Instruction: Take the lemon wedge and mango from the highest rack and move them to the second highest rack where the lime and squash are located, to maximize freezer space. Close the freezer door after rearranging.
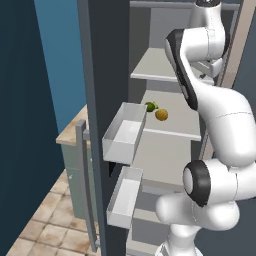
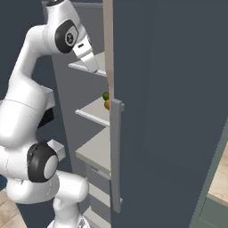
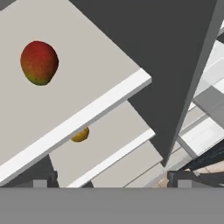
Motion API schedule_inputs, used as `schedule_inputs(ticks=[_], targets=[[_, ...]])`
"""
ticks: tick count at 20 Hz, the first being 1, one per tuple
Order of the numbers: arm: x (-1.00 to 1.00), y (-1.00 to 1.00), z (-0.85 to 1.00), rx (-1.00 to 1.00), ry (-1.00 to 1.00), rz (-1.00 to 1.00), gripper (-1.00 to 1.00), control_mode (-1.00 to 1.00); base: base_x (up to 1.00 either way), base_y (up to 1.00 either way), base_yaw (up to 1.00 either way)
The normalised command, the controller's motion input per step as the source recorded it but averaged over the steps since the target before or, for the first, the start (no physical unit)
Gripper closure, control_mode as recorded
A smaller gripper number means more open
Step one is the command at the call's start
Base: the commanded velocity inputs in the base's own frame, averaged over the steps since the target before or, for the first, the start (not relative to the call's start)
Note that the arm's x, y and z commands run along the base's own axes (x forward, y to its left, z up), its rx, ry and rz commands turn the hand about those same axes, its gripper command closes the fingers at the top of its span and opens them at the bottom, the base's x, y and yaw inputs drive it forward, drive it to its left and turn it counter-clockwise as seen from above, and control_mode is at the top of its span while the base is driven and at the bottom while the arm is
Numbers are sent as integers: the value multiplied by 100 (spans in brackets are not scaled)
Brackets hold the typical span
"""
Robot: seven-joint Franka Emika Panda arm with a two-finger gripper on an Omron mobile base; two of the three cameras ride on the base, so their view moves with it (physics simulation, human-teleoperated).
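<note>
Pale grey shelves fill the open freezer, its door [image 1: 95, 100] swung wide. Up by the top shelf [image 3: 65, 87] the gripper [image 3: 111, 179] hangs spread wide, holding nothing. The mango [image 3: 39, 62] lies on that top shelf, ahead of the fingers. One shelf [image 1: 175, 120] down, the squash [image 1: 161, 114] sits just beside the lime [image 1: 150, 106].

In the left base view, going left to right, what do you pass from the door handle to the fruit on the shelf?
Grey bar handle → upper clear bin on the freezer door → lime → squash, both on the second highest rack.
</note>
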Motion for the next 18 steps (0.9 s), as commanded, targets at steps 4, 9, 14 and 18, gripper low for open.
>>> schedule_inputs(ticks=[4, 9, 14, 18], targets=[[24, -17, 0, -3, 1, 0, -100, -100, 0, 0, 0], [26, -21, -1, 0, 0, 6, -100, -100, 0, 0, 0], [22, -25, -7, 0, 0, 10, -100, -100, 0, 0, 0], [25, -21, -16, 0, 0, 9, -100, -100, 0, 0, 0]])
